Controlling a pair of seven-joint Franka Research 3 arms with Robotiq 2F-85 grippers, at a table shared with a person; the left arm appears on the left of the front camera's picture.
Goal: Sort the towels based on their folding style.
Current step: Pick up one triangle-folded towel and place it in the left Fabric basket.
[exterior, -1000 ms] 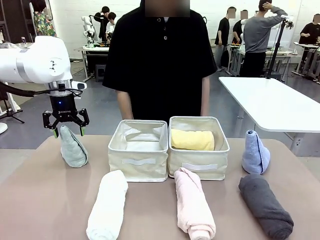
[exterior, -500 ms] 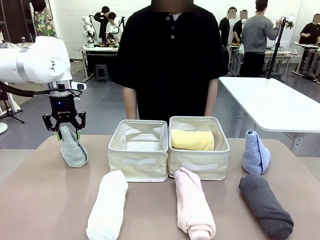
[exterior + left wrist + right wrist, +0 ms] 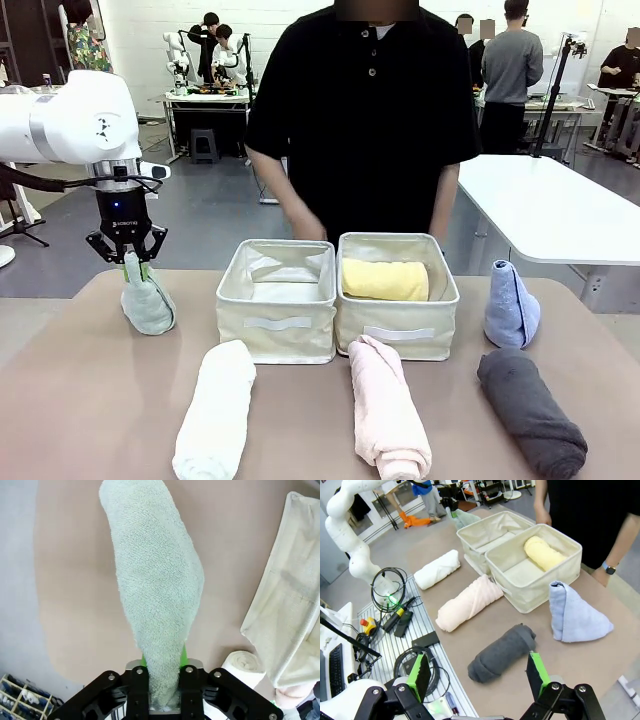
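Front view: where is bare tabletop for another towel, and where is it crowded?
Bare: near-left corner, bordered by pale grey-green cone-folded towel and white rolled terry towel; also between that roll and pink rolled towel. Crowded: far right, by the dark grey rolled towel.

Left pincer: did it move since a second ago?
Yes. The left pincer pinched shut on the tip of the grey-green towel, but it has not shifted sideways: it is no nearer to the left bin.

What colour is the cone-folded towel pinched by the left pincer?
Pale grey-green towel, clearest in the left wrist view, its tip clamped in the left pincer.
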